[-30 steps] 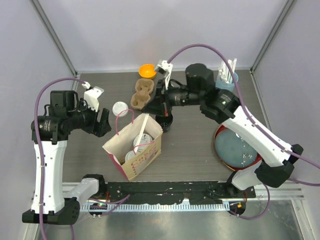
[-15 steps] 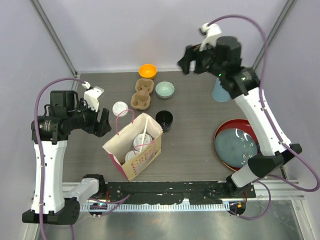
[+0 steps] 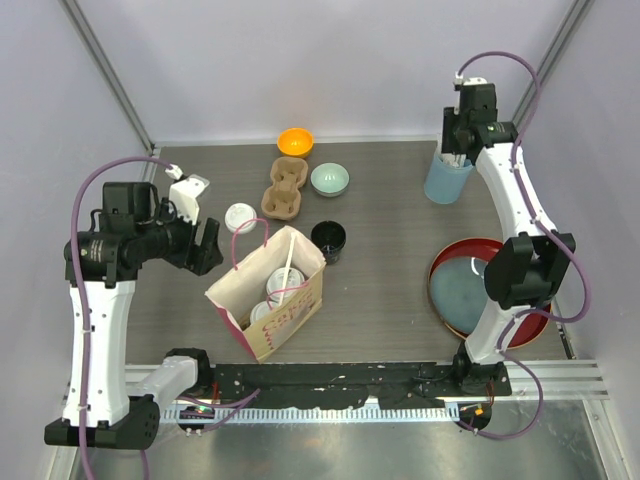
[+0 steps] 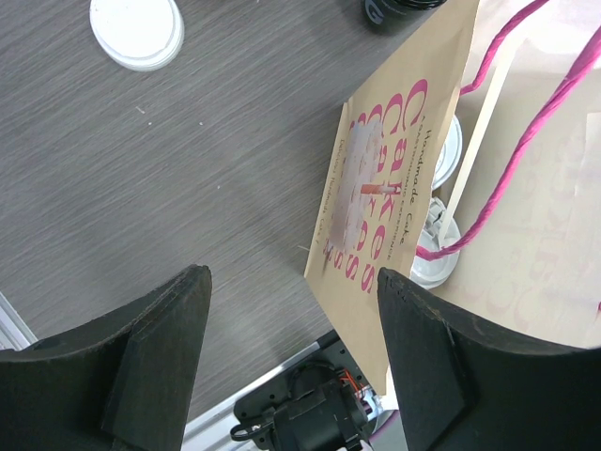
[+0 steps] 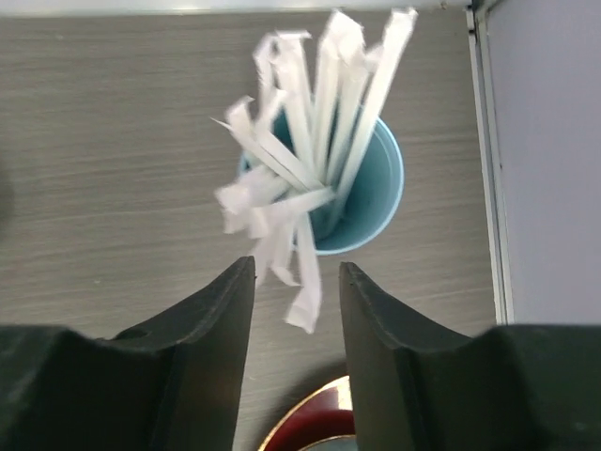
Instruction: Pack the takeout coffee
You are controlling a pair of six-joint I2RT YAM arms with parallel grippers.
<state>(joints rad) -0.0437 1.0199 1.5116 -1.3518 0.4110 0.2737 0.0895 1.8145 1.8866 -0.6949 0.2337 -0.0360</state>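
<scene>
At the table's left edge the left gripper point(image 3: 210, 246) hangs spread wide and empty, just beside the paper bag point(image 3: 290, 315). A careless swing could knock that bag over and spill the lidded cups point(image 3: 282, 283) inside. A loose white lid lies behind the bag, with an unlidded black cup point(image 3: 328, 238) to the bag's right. At the far right corner the right gripper point(image 5: 296, 266), jaws part-spread and holding nothing, hovers over the tumbler point(image 3: 446, 182) of straws point(image 5: 319, 113). Coming down crooked could topple it.

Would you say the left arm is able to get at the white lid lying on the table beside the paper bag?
Probably yes. The white lid sits on bare table just beyond the open left gripper, with the paper bag off to one side and nothing between them.
</scene>
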